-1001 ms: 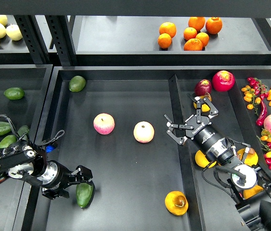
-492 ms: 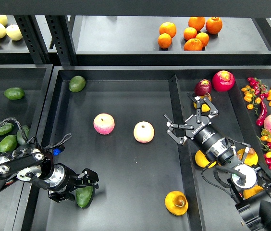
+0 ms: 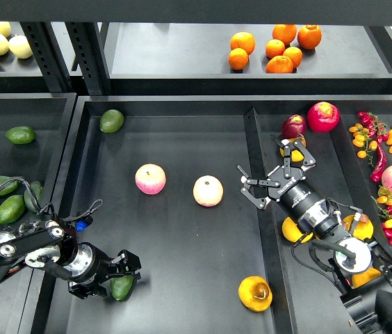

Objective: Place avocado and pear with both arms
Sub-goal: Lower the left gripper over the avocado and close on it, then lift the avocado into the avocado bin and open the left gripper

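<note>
The dark green avocado (image 3: 120, 286) lies on the floor of the middle tray (image 3: 182, 229) near its front left. My left gripper (image 3: 121, 274) sits right over it, fingers either side, and most of the fruit is hidden. The grip cannot be made out. The yellow-orange pear (image 3: 255, 293) with a brown blotch lies on the tray's front right, untouched. My right gripper (image 3: 260, 178) is open and empty, fingers spread above the divider between the middle and right trays, well behind the pear.
Two pink-and-yellow apples (image 3: 151, 179) (image 3: 208, 191) lie mid-tray. A lighter green avocado (image 3: 111, 120) sits at the back left corner. More avocados (image 3: 1, 198) fill the left tray. Oranges (image 3: 279, 49) sit on the rear shelf. Red apples and small peppers (image 3: 384, 146) crowd the right tray.
My left arm has drawn toward the front left and its gripper now covers more of the avocado, which has not moved. The right arm and the pear have not moved.
</note>
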### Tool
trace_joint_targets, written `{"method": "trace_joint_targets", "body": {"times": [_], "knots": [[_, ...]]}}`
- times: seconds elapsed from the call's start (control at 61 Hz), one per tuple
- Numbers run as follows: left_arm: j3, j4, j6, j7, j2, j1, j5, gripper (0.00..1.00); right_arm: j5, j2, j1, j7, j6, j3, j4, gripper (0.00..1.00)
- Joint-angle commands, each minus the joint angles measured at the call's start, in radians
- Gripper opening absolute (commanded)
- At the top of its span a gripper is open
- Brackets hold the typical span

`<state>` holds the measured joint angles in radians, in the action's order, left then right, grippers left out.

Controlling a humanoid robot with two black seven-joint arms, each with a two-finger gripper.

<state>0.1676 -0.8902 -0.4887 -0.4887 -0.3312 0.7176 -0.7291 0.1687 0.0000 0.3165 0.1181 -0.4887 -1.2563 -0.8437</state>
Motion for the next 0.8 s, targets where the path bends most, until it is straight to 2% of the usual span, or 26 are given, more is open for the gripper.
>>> {"method": "trace_joint_targets", "body": {"times": [0.0, 0.148, 0.246, 0.623, 0.705, 0.722, 0.787], "knots": [[0.007, 0.005, 0.0, 0.0, 0.001, -0.001, 0.0, 0.84, 0.0, 0.0, -0.002, 0.0, 0.0, 0.0, 0.0, 0.99], [0.016, 0.007, 0.0, 0.0, 0.001, -0.001, 0.0, 0.66, 0.0, 0.0, -0.002, -0.002, 0.0, 0.0, 0.0, 0.99], [0.019, 0.007, 0.0, 0.0, 0.0, -0.003, 0.0, 0.58, 0.0, 0.0, -0.004, -0.002, 0.0, 0.0, 0.0, 0.99], [0.038, 0.008, 0.0, 0.0, 0.001, 0.003, 0.0, 0.4, 0.0, 0.0, -0.007, -0.002, 0.0, 0.0, 0.0, 0.99], [0.059, 0.002, 0.0, 0.0, -0.006, 0.006, 0.0, 0.34, 0.002, 0.0, -0.007, -0.002, 0.0, 0.0, 0.0, 0.99], [0.079, -0.004, 0.0, 0.0, -0.012, 0.011, 0.002, 0.29, 0.0, 0.0, -0.007, -0.002, 0.0, 0.0, 0.0, 0.99], [0.093, -0.012, 0.0, 0.0, -0.019, 0.014, 0.004, 0.28, 0.0, 0.0, -0.007, -0.002, 0.0, 0.0, 0.0, 0.99]]}}
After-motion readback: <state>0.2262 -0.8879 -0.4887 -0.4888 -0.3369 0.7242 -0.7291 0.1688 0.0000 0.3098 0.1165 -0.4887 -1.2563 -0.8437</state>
